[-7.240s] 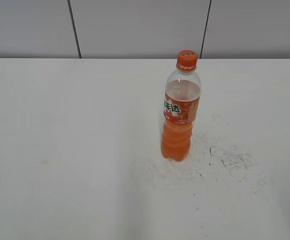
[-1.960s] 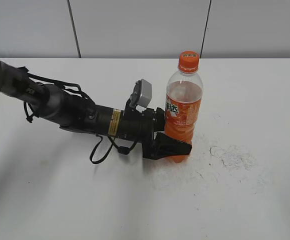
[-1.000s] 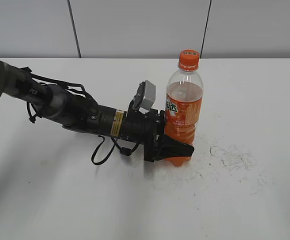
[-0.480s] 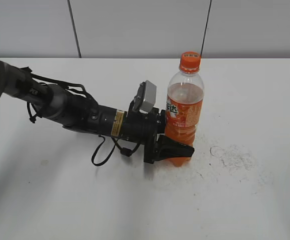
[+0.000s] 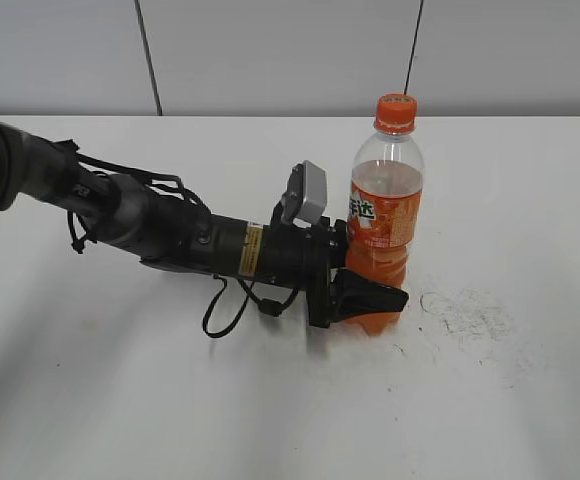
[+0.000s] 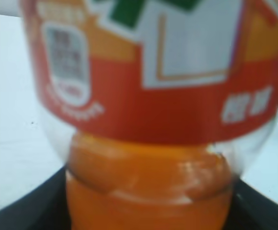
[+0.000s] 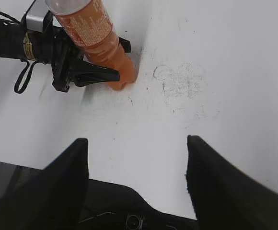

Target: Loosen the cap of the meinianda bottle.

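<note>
The meinianda bottle (image 5: 382, 215) stands upright on the white table, half full of orange drink, with its orange cap (image 5: 396, 112) on top. My left gripper (image 5: 370, 300) reaches in low from the left and is shut on the bottle's lower body. In the left wrist view the bottle (image 6: 153, 120) fills the frame, with the black fingers of the left gripper (image 6: 151, 206) at both lower corners. The right wrist view looks down on the bottle (image 7: 93, 36) and the left gripper (image 7: 100, 74); the cap is cut off there. My right gripper (image 7: 136, 148) is open and empty, above the table in front of the bottle.
A scuffed grey patch (image 5: 470, 315) marks the table just right of the bottle; it also shows in the right wrist view (image 7: 179, 84). The left arm with its cables (image 5: 170, 235) lies low across the table's left half. A grey panelled wall stands behind.
The left gripper and the bottle it holds have shifted a little to the right in the exterior view. Seven seconds ago the bottle stood alone.
</note>
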Motion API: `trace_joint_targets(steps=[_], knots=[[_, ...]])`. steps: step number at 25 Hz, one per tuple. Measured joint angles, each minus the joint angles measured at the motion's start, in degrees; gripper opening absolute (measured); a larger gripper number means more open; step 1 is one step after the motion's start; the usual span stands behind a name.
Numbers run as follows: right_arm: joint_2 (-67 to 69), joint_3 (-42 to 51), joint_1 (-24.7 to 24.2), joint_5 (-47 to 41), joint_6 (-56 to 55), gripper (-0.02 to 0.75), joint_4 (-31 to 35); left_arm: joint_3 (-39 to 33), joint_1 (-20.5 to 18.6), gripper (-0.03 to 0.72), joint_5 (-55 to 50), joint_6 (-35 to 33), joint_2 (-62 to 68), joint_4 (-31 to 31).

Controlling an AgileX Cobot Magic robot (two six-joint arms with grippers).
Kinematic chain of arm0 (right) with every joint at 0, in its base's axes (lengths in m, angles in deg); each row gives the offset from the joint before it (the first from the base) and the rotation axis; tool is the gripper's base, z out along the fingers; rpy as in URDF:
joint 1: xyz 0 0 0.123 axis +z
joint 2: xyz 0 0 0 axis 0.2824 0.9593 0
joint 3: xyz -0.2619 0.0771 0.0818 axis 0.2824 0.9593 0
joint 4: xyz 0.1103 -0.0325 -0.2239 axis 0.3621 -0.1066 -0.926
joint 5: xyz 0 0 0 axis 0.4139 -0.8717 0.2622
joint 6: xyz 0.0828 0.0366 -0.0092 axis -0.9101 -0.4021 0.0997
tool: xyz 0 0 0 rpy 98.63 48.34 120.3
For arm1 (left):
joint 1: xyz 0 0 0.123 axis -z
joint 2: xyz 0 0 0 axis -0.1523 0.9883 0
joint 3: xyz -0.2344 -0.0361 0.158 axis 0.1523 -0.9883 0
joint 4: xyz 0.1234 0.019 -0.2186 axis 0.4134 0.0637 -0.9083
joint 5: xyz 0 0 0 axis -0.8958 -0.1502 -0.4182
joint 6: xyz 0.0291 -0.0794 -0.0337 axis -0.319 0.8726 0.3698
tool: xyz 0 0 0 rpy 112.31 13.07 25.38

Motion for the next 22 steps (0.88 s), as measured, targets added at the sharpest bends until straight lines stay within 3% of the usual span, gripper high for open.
trace_joint_targets(steps=[7, 12, 19, 22], knots=[[5.04, -0.05, 0.00, 1.19, 1.45, 0.471, 0.17, 0.00, 4.01, 0.517, -1.28, -1.70, 0.00, -1.21], [9.64, -2.68, 0.00, 1.54, 1.97, 0.471, 0.17, 0.00, 4.86, 0.517, -1.52, -3.66, 0.00, -1.27], [22.16, -15.41, 0.24, -0.07, 4.38, 0.471, 1.26, 0.00, 4.93, 0.515, -2.23, -4.06, 0.00, -1.32], [28.52, -21.86, 2.82, -2.40, 6.79, 0.471, 2.70, 0.00, 5.00, 0.515, -2.60, -4.06, 0.00, -1.55]])
